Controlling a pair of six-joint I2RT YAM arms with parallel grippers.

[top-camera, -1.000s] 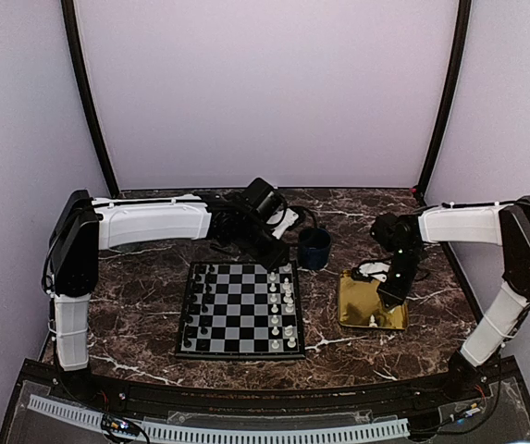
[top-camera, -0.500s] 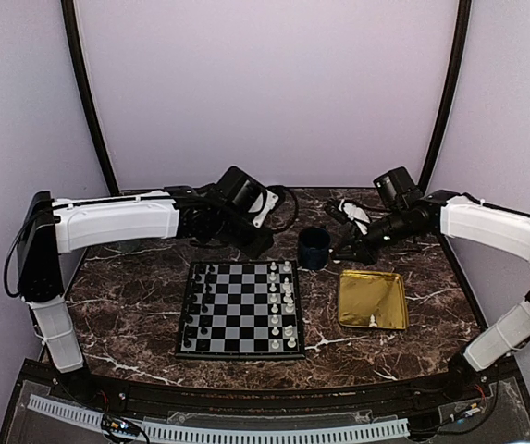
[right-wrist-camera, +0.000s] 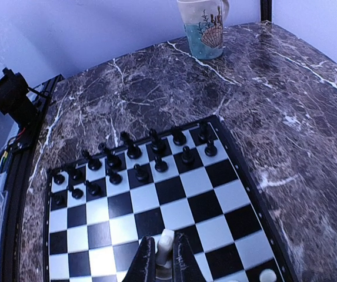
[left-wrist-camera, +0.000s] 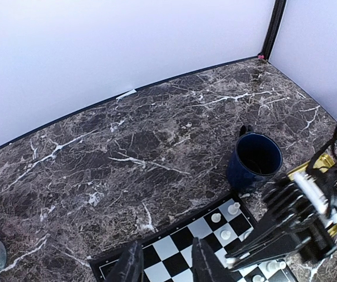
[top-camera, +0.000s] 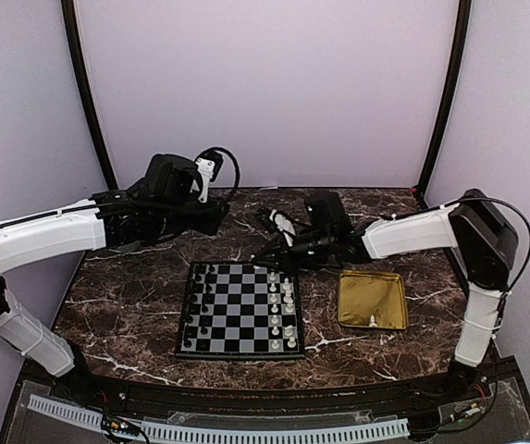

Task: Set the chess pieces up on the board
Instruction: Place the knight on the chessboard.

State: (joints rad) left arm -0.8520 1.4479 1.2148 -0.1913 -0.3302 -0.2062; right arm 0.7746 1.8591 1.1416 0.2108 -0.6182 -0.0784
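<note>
Right jaws crossed from tray (top-camera: 371, 296) to board (top-camera: 237, 313) — clenched on white piece (right-wrist-camera: 166, 239); left jaws parted; marble tabletop (top-camera: 126, 296), lilac walls (top-camera: 265, 92).

Dark veined marble table (top-camera: 126, 305), board (top-camera: 240, 310) flat at front centre, gold tray (top-camera: 375, 294) just right of it, blue mug (left-wrist-camera: 255, 161) near the board's far right corner, shell-painted mug (right-wrist-camera: 202, 26) standing well apart.

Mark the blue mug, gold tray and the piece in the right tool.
blue mug (left-wrist-camera: 243, 179), left wrist view, outer wall.
gold tray (top-camera: 373, 294), top view, bare middle.
white piece (right-wrist-camera: 166, 238), right wrist view, head.
</note>
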